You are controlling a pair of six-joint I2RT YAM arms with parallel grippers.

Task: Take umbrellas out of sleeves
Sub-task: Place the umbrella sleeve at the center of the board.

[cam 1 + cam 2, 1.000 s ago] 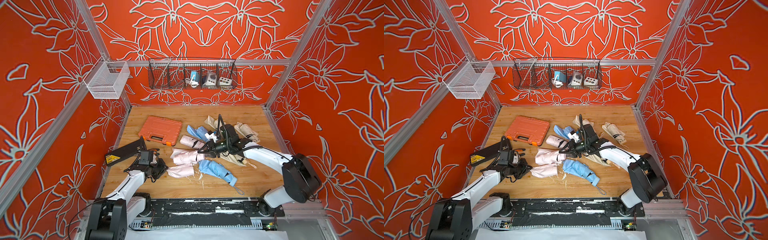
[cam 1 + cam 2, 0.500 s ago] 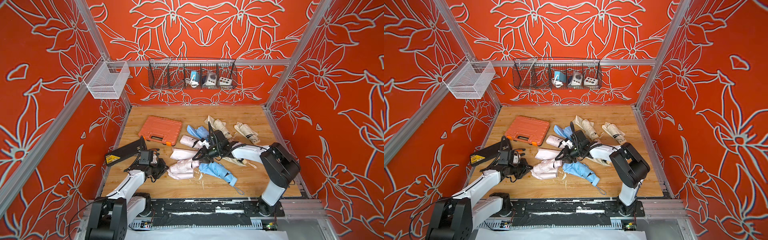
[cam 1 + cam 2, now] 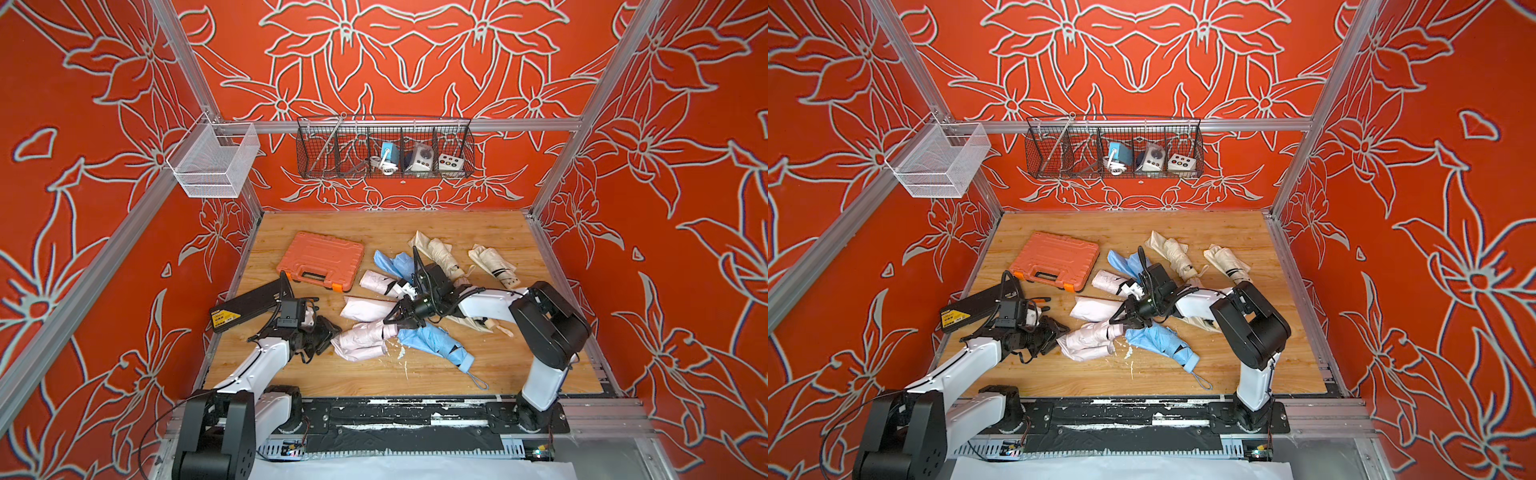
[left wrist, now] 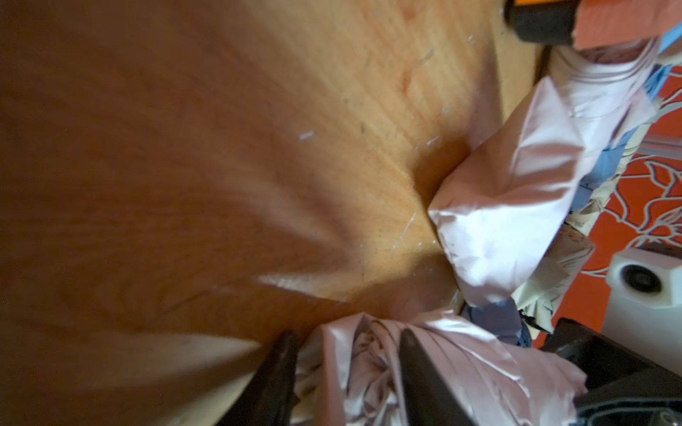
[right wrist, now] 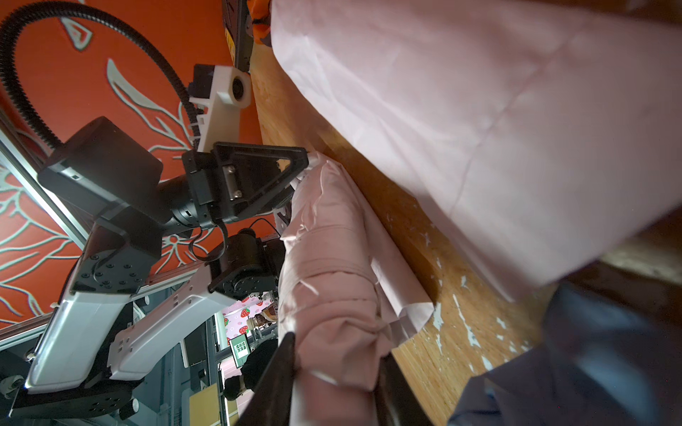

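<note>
Right gripper is clenched on the pink umbrella, which runs straight out from between its jaws, probably to anchor it so the sleeve can slide off. The sleeve lies slack under the umbrella, touching it. At the far end, the left gripper has its jaws parted either side of the bunched pink fabric with no visible pinch, so it reads as released. Past both, an empty sleeve lies flat beside a blue umbrella.

- Light wooden desk, flecked white.
- Orange plastic tool case, beyond left end effector.
- Light blue pleated folding umbrella, just beside right end effector.
</note>
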